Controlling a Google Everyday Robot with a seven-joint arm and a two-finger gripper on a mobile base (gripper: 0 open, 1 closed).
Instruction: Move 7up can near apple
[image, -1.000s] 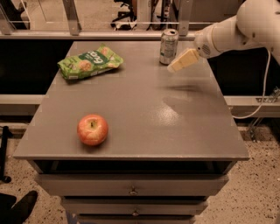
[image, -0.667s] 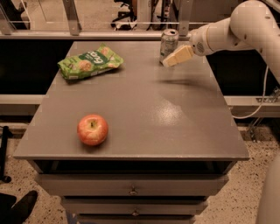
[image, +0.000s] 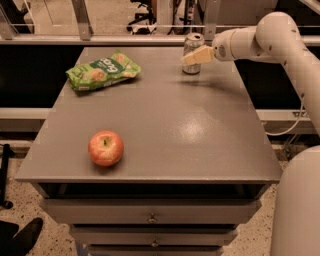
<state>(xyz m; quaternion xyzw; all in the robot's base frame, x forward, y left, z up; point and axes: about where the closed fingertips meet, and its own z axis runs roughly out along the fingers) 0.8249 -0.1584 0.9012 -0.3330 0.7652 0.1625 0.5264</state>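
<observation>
**Gripper at the can, far corner of the table**

From my console I see the small silver-grey aluminium 7up can (image: 192, 42) standing upright at the far edge of the grey metal table (image: 200, 130), towards its right-hand corner. Its pull-tab top is in view above the gripper.

The pale, cream-coloured gripper (image: 194, 56) is right at the can, level with its middle and crossing in front of it. It reaches in from the right on the end of the white arm (image: 280, 35), which curves down along the right edge of my view. The gripper overlaps the can in my feed. It is not yet clamped on the can. The can still rests on the table.

The round red apple with yellowish patches (image: 106, 148) sits near the front left corner of the table, stem dimple facing up. It is well apart from the can, almost diagonally across the tabletop.

A green crinkled snack bag printed with crackers (image: 102, 69) lies flat on the far left part of the table, well clear of both the can and the apple.

Under the tabletop I can make out grey metal drawers (image: 150, 212) with small round knobs. The robot's white body (image: 297, 210) fills the lower right corner of my view.
</observation>
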